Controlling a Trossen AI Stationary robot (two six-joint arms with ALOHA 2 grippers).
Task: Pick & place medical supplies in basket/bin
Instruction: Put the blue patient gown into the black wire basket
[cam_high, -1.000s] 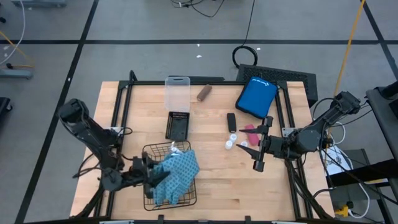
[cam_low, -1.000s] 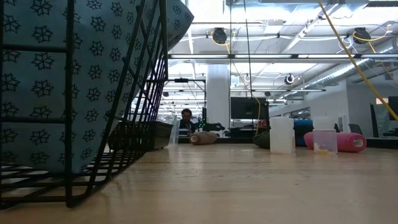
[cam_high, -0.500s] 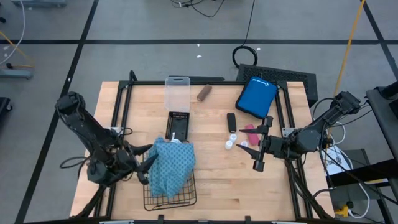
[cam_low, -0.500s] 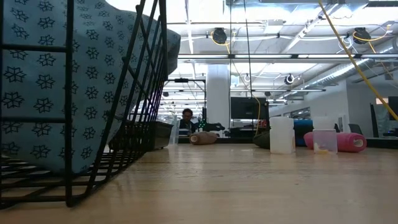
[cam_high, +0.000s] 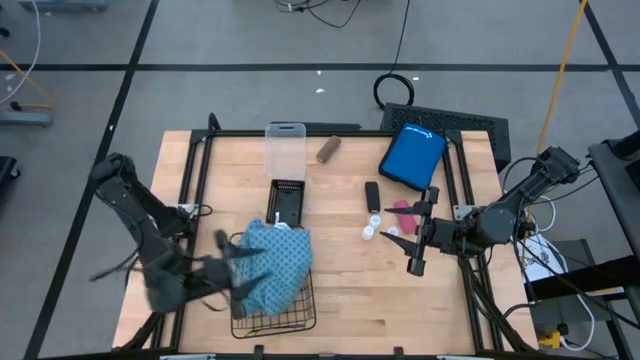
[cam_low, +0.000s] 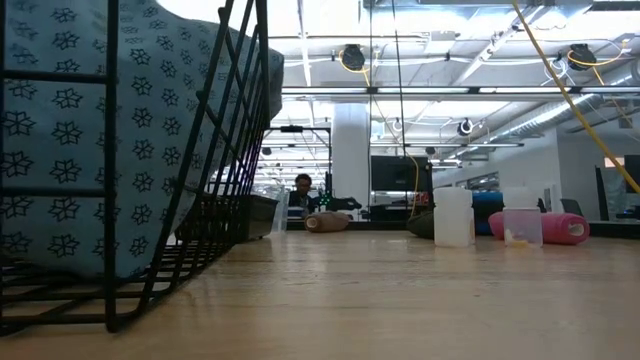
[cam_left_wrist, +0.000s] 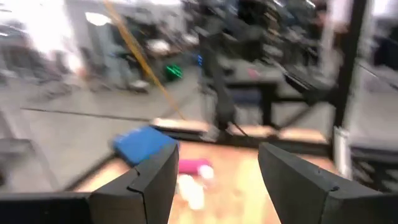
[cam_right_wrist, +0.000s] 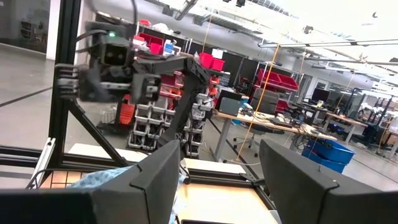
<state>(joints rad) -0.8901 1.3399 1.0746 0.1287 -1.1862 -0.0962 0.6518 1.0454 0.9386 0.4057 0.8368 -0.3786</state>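
Teal patterned cloth (cam_high: 272, 266) lying in wire basket (cam_high: 300, 318); vials (cam_high: 372, 228), pink roll (cam_high: 403, 207), brown roll (cam_high: 327, 150), black block (cam_high: 371, 194) waiting on desk (cam_high: 345, 280). Left hand (cam_high: 225, 268) released beside basket; right hand (cam_high: 408, 243) hanging released, empty.

You see the left gripper (cam_high: 228, 262) now drawn back clear of the folded teal patterned cloth (cam_high: 272, 264), its fingers apart and empty, the cloth shifted toward the far end of the rectangular black wire-mesh basket (cam_high: 300, 318), heaped there.

Blue pouch (cam_high: 412, 156) at far right table (cam_high: 340, 280) corner. Clear plastic box (cam_high: 285, 148) at far edge; small solid black tray (cam_high: 286, 201) just beside it.
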